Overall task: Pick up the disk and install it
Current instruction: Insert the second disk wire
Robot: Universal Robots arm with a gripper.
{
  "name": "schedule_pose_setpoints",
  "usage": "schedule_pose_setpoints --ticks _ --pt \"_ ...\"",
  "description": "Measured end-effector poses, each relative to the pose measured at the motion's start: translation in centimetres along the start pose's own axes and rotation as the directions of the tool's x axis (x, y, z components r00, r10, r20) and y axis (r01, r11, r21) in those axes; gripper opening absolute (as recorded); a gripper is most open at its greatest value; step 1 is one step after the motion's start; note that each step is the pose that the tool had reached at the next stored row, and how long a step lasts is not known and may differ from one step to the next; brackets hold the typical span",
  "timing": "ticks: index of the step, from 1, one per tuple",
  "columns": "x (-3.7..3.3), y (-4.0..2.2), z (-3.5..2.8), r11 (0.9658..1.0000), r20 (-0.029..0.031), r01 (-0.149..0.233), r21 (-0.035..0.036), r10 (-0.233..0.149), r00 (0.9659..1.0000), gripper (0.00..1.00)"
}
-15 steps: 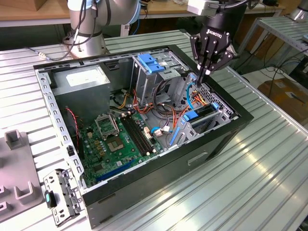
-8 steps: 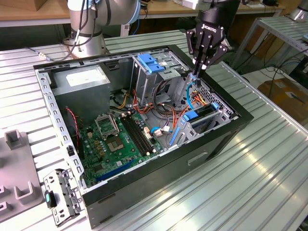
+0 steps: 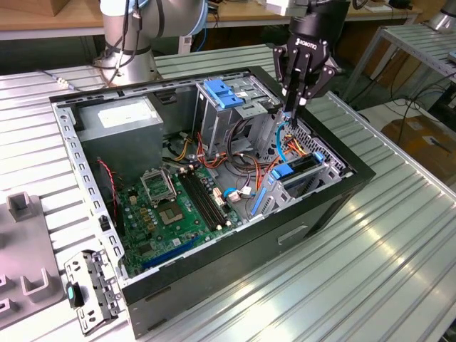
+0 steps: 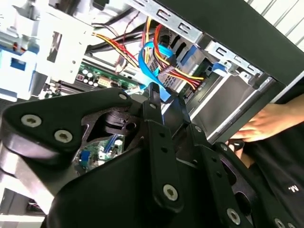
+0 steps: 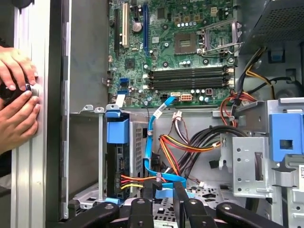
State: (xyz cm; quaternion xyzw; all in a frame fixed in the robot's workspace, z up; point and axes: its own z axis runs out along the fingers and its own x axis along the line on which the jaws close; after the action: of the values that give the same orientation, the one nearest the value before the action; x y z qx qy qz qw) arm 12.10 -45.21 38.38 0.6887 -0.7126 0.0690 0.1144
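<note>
The robot's black hand [image 3: 298, 100] hangs over the open black computer case [image 3: 342, 189], its fingers nearly together on a flat blue ribbon cable [image 5: 150, 142]. The silver disk with blue plastic rails [image 3: 299, 171] sits on edge in the lower drive bay, just below the hand.

bright, even overhead light fills all three views, throwing soft glare streaks on the ribbed metal counter [image 3: 399, 242], while the gripper [image 4: 166, 102] looms dark and slightly blurred in both wrist views.
</note>
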Motion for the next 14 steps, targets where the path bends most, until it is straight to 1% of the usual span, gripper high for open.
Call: schedule_pose_setpoints --ticks 2,5,7,10,13,14 --pt "-0.08 -0.01 0.16 1.0000 -0.0114 -0.001 0.0003 0.001 0.9999 0.31" --pt "-0.29 -0.02 0.42 1.0000 -0.0264 -0.002 0.0007 0.002 0.9996 0.31" --pt "-0.59 -0.03 0.58 1.0000 -0.0367 -0.003 0.0010 0.003 0.9993 0.31" --pt "-1.06 -0.04 0.79 1.0000 -0.0505 -0.004 0.0013 0.004 0.9987 0.31" --pt "-1.42 -0.05 0.98 1.0000 -0.0690 -0.005 0.0019 0.005 0.9976 0.31" --pt "-1.49 -0.06 1.03 1.0000 -0.0767 -0.005 0.0022 0.005 0.9970 0.31"
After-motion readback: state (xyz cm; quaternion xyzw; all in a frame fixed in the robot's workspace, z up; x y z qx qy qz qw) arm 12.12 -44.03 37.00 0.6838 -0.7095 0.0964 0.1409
